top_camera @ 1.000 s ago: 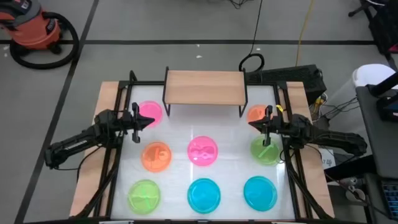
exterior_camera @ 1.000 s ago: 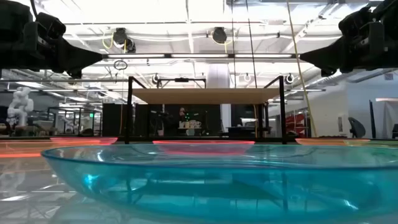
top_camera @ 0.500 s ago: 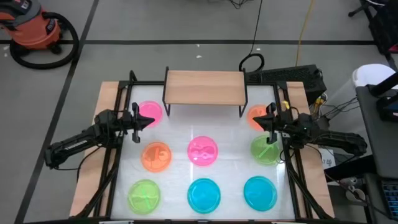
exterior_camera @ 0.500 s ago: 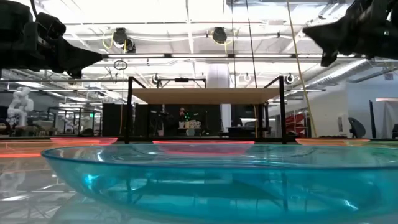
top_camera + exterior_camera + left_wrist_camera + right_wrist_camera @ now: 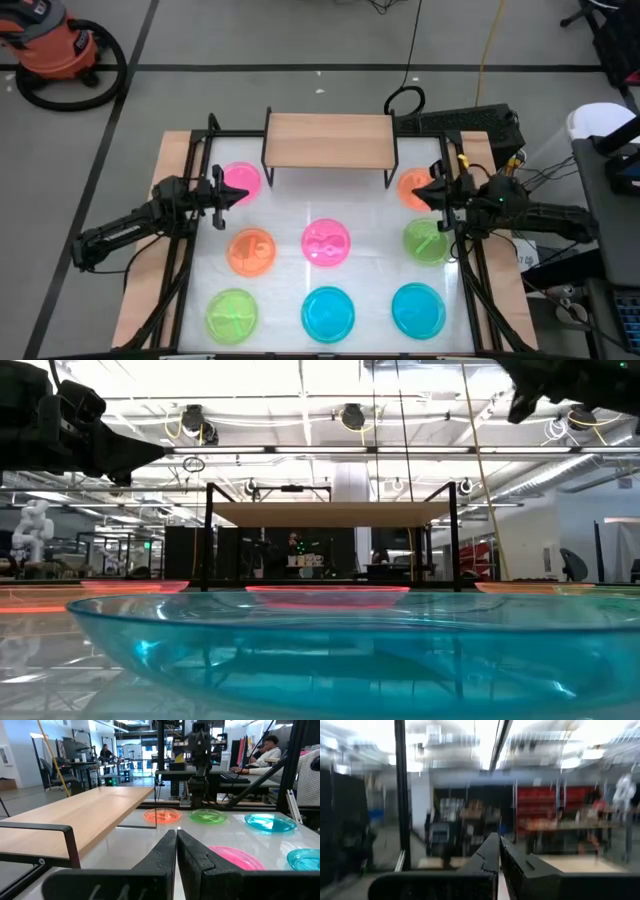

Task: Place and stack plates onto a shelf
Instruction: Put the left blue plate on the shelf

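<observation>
1. Hovering at frame right, the right gripper (image 5: 424,193) has its jaws pressed together, empty, over the orange plate (image 5: 410,184).
2. Left gripper (image 5: 228,194): jaws together, empty, beside the pink plate (image 5: 241,178).
3. Shelf (image 5: 328,140): upper centre, bare.
4. Since the earlier frame, the right gripper has risen and tilted upward.

Eight translucent plates (image 5: 327,243) are spread flat across the counter (image 5: 290,215), before the bare wooden shelf (image 5: 328,140) at its far edge.

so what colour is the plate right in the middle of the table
Pink: the middle plate is translucent bright pink with divider ridges, clearest in the high view.
</observation>
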